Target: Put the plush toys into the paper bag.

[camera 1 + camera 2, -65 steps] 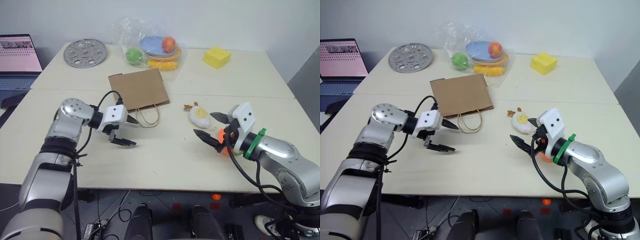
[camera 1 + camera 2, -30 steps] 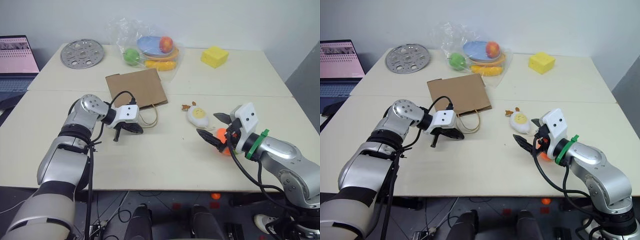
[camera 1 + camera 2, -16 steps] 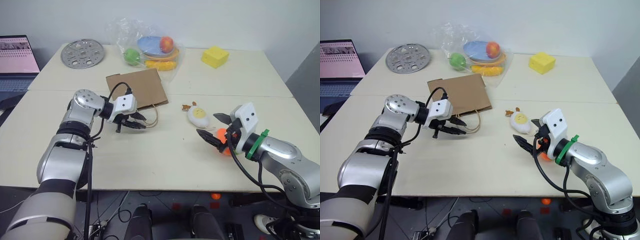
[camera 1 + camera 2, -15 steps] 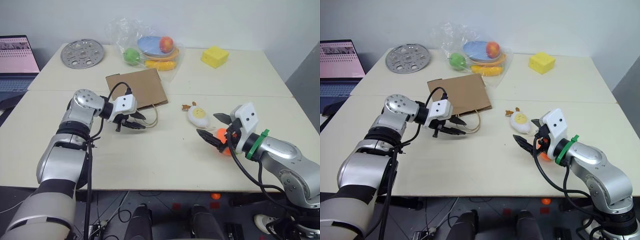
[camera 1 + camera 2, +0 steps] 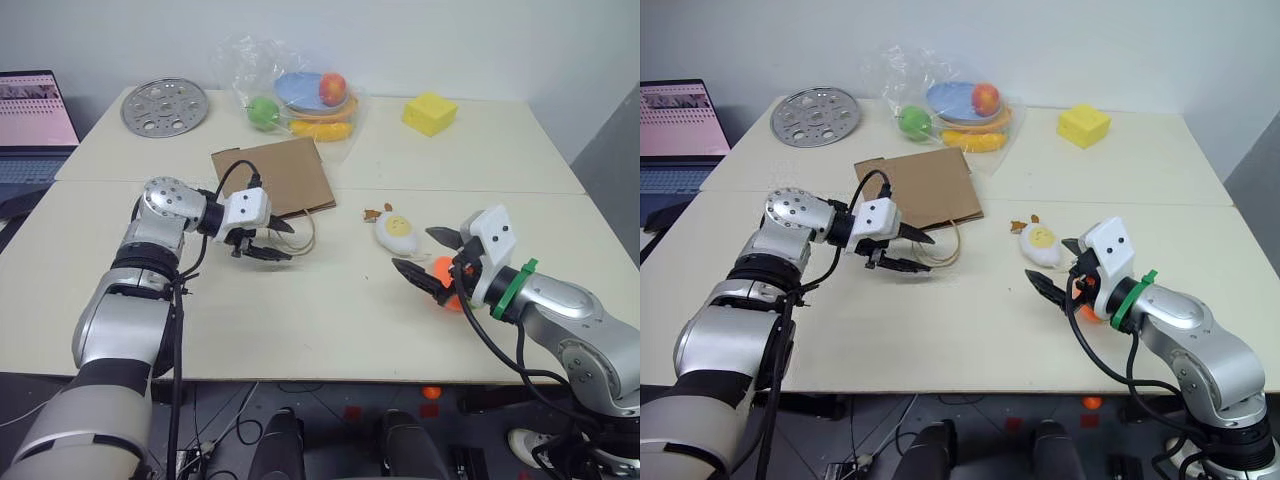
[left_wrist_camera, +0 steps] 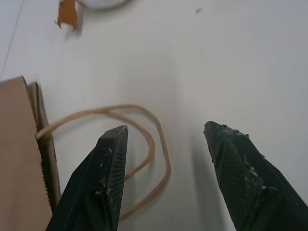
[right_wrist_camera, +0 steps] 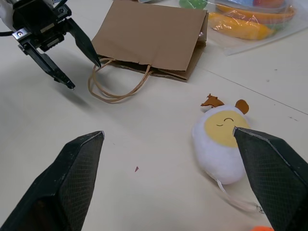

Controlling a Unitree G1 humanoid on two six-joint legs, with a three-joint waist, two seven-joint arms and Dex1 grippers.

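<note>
Left gripper (image 5: 272, 241) has sprung apart, empty, over the paper bag (image 5: 272, 177) handles (image 5: 298, 232). Right gripper (image 5: 430, 256) gapes wide, empty, beside the egg toy (image 5: 398, 232). Bag lies flat; a missed handle leaves it unopened.

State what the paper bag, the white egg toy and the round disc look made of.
Paper bag: matte brown kraft paper, creased, with twisted loop handles. White egg toy: soft plush fabric, fuzzy, with a stitched face. Round disc: likely metal, grey and shiny, perforated.
</note>
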